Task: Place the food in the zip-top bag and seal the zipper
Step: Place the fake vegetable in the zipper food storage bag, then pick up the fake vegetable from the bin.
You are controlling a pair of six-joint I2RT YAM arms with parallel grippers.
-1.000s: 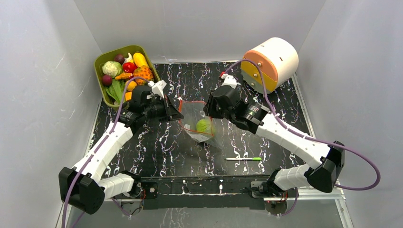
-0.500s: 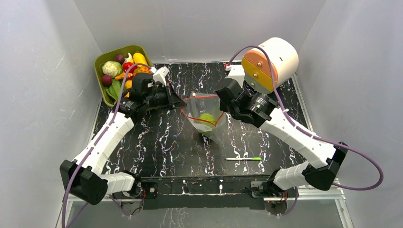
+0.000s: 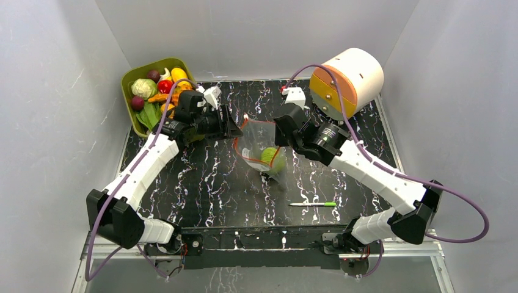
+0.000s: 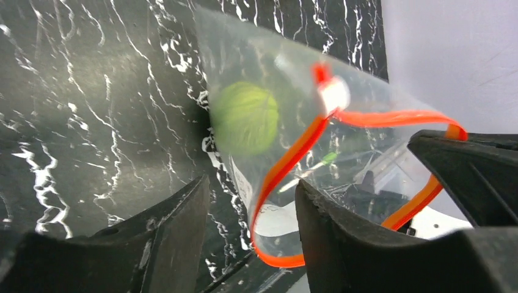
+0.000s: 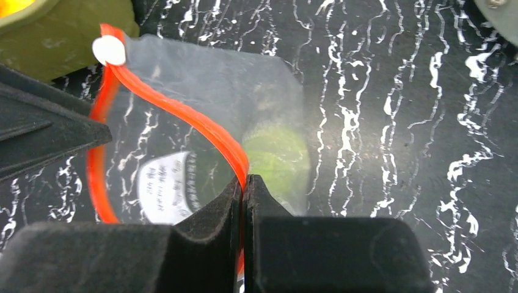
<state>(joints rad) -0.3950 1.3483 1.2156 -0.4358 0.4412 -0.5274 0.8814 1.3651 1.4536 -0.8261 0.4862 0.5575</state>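
- At the middle of the table, the zip-top bag is held up with its mouth gaping in a loop.
- One round green toy food sits inside the bag, near its lower end.
- The zipper rims the open mouth, with a white slider at one corner.
- The right pincer is pressed together, pinching the zipper strip.
- The left pincer is spread; the zipper runs between its fingers unclamped.
- More toy fruits and vegetables fill a green tray at the far left corner.
- A green-and-white pen lies nearer the bases.
- A white-and-orange drum sits far right.
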